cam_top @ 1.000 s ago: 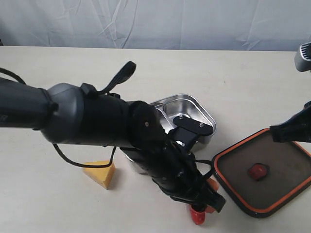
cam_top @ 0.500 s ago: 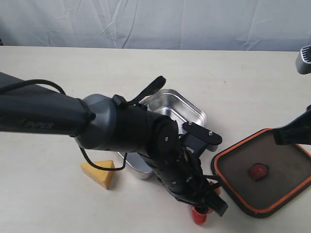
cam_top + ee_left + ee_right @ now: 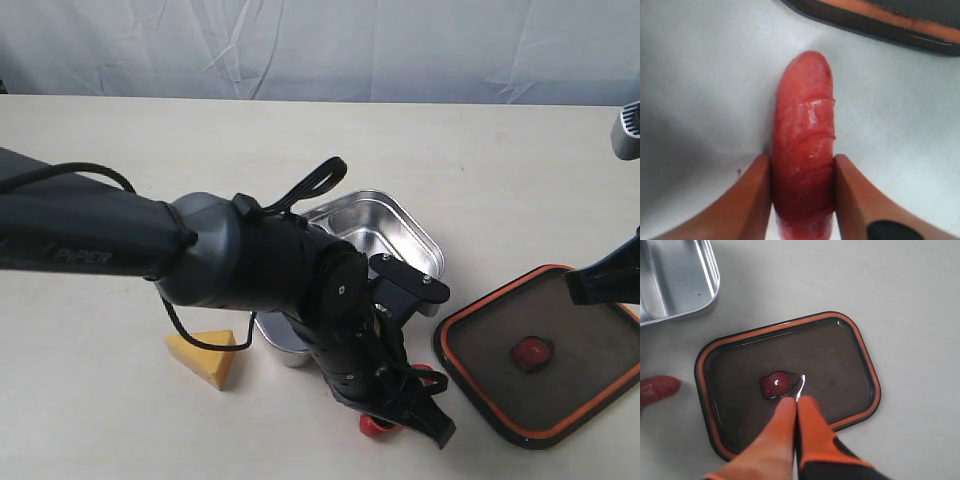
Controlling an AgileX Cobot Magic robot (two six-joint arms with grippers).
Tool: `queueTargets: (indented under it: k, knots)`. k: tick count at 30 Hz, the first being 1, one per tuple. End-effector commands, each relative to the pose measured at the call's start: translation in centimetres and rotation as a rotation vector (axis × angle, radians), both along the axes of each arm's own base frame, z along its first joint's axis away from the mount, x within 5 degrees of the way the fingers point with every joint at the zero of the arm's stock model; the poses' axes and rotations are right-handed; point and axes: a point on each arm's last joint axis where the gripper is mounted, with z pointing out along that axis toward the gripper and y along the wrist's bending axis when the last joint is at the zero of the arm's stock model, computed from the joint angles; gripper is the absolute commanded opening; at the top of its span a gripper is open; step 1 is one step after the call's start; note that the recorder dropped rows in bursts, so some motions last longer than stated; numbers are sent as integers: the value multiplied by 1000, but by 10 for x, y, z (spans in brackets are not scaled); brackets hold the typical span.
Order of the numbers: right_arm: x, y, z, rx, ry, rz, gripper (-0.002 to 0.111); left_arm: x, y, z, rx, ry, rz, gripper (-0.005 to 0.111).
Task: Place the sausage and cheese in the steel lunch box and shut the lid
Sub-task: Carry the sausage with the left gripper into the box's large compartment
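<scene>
The red ridged sausage [image 3: 802, 145] lies on the table near its front edge, between the two orange fingers [image 3: 752, 200] of my left gripper [image 3: 802, 162], which press on both its sides. In the exterior view the left arm hides most of the sausage [image 3: 375, 427]. The yellow cheese [image 3: 207, 357] wedge lies left of the steel lunch box [image 3: 400, 208], which stands open behind the left arm. The dark lid [image 3: 575, 385] with its orange seal lies flat to the right. My right gripper [image 3: 797, 402] hovers shut above the lid [image 3: 835, 360], beside its red valve [image 3: 776, 384].
The left arm [image 3: 250, 265] stretches across the table's middle and covers part of the lunch box. The lid's edge [image 3: 880, 20] lies just beyond the sausage tip. A grey cloth backdrop hangs behind the table.
My left gripper's jaws have come together from wide open onto the sausage, and the wrist has shifted slightly left. The right gripper and lid stay where they were.
</scene>
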Motion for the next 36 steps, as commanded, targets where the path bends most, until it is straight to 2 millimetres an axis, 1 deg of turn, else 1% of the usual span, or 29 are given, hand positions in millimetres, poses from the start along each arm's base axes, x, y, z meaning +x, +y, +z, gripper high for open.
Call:
queueTargets:
  k: [1, 10, 18, 21, 23, 26, 29, 32, 34, 36]
  knots:
    - [0, -2, 0, -10, -8, 2, -1, -8, 4, -5, 58, 63, -14, 0]
    - [0, -2, 0, -10, -8, 2, -1, -2, -2, 31, 21, -9, -75, 0]
    - [-1, -2, 0, -11, -6, 1, -1, 0, -1, 42, 11, -58, -100, 0]
    - [-1, -3, 0, -19, 2, -3, -1, 2, 0, 58, -10, -112, -122, 0]
    - [-2, -4, -1, -24, 7, -6, -1, 4, 3, 74, -31, -168, -139, 0]
    - [-2, -4, -1, -30, 11, -9, -1, 8, 11, 99, -49, -252, -128, 0]
    - [-2, -6, 0, -42, 8, -11, -1, 15, 26, 116, 0, -330, -85, 0]
    - [-4, -8, 2, -38, -7, -11, -1, 30, 44, 120, 101, -378, 13, 0]
    - [-5, -9, 3, -35, -11, -12, -1, 42, 53, 116, 138, -374, 63, 0]
    - [-6, -10, 4, -30, -16, -12, -1, 50, 57, 111, 153, -364, 83, 0]
